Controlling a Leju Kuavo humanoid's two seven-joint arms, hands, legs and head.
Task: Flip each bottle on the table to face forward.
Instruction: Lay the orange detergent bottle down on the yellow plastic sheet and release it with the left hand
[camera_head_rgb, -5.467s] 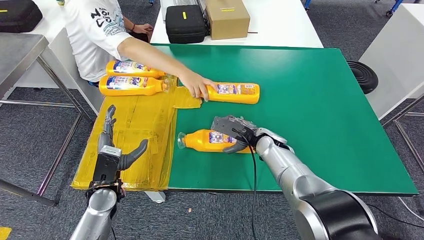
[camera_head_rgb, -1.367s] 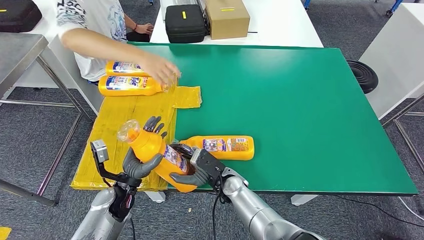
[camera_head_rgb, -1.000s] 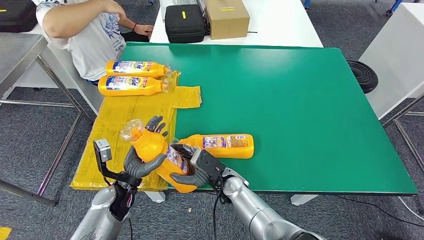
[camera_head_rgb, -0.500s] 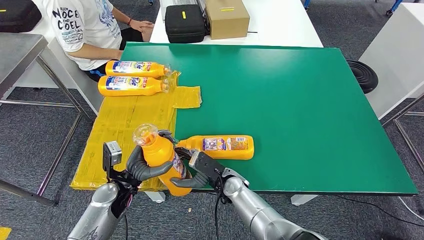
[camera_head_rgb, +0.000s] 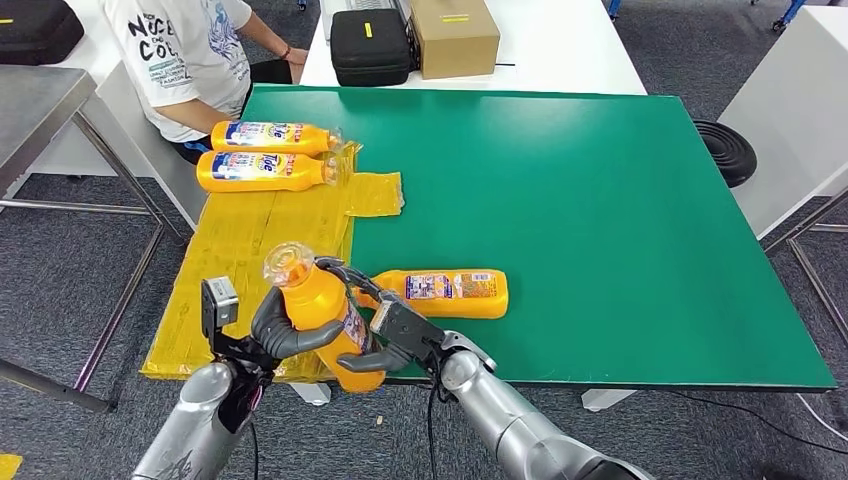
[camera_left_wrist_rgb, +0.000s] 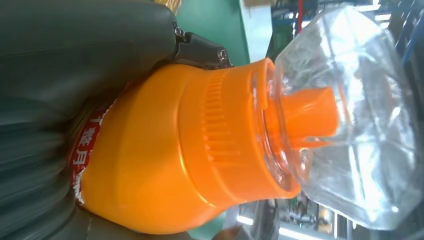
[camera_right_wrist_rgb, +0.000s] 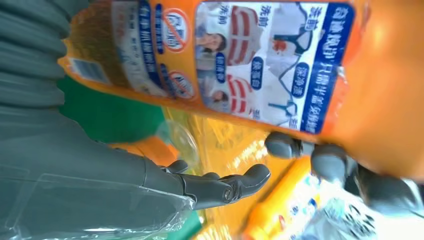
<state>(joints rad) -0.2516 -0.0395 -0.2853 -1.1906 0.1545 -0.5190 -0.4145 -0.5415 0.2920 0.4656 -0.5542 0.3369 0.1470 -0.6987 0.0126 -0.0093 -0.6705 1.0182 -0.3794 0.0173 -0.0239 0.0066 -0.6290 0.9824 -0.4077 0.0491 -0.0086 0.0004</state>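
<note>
I hold an orange bottle (camera_head_rgb: 322, 318) with a clear cap (camera_head_rgb: 288, 264) nearly upright over the table's front left edge. My left hand (camera_head_rgb: 283, 333) grips its upper body just under the cap; the neck and cap (camera_left_wrist_rgb: 280, 125) loom large in the left wrist view. My right hand (camera_head_rgb: 392, 338) cups its labelled lower part (camera_right_wrist_rgb: 260, 55), thumb (camera_right_wrist_rgb: 220, 187) below it. A second orange bottle (camera_head_rgb: 445, 293) lies on its side on the green mat (camera_head_rgb: 600, 200), just beyond my right hand. Two more bottles (camera_head_rgb: 270, 133) (camera_head_rgb: 262, 170) lie side by side at the back left.
A yellow sheet (camera_head_rgb: 240, 250) covers the table's left strip. A seated person (camera_head_rgb: 180, 50) is at the back left, hands off the table. A black case (camera_head_rgb: 370, 45) and a cardboard box (camera_head_rgb: 455, 35) stand on the white table behind.
The bottle came into both hands and was raised from lying to nearly upright. The person set a second bottle on the mat, then drew back.
</note>
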